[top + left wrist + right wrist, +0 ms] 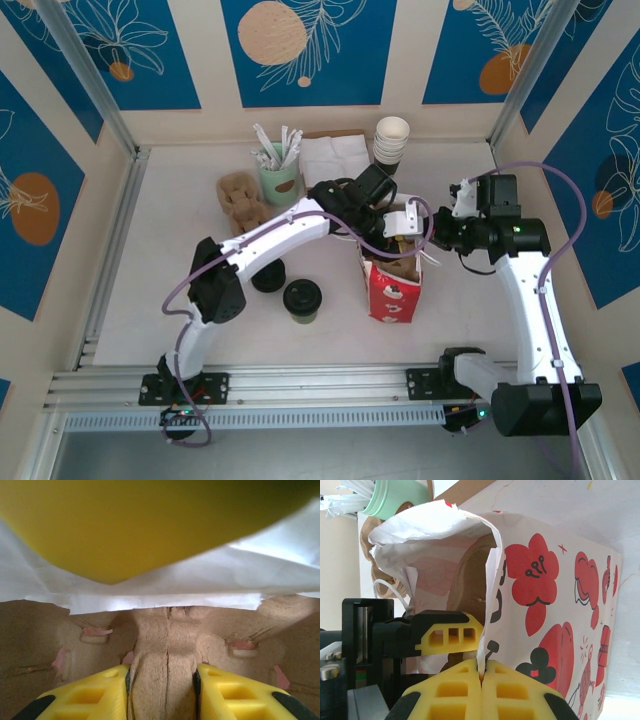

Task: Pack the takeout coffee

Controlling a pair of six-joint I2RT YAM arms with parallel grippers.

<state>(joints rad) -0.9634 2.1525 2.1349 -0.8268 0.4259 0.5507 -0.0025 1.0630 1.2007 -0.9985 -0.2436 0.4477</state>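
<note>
Overhead, the coffee (pixel 302 298) stands upright on the table (pixel 150 250), lid on, just left of the red-and-white bag (pixel 392 295) and outside it, with a low stack of lids (pixel 268 275) beside it. Both arms meet at the bag's mouth.

From the left wrist, the left gripper (pixel 162 692) has its yellow fingers clamped on the middle ridge of a cardboard tray (pixel 165 645). White paper, seemingly the bag's inner wall, hangs just beyond it.

From the right wrist, the right gripper (pixel 481 680) is pinched flat on the thin edge of the bag's rim. One yellow finger of the other arm shows inside the opening.

The step in hand looks like seating the tray in the bag while its mouth is held open. The coffee itself is not yet packed. Next, the left arm would need to let go of the tray and lift clear without dragging the paper. It could then take the coffee by its body and lower it upright into a pocket of the tray.
</note>
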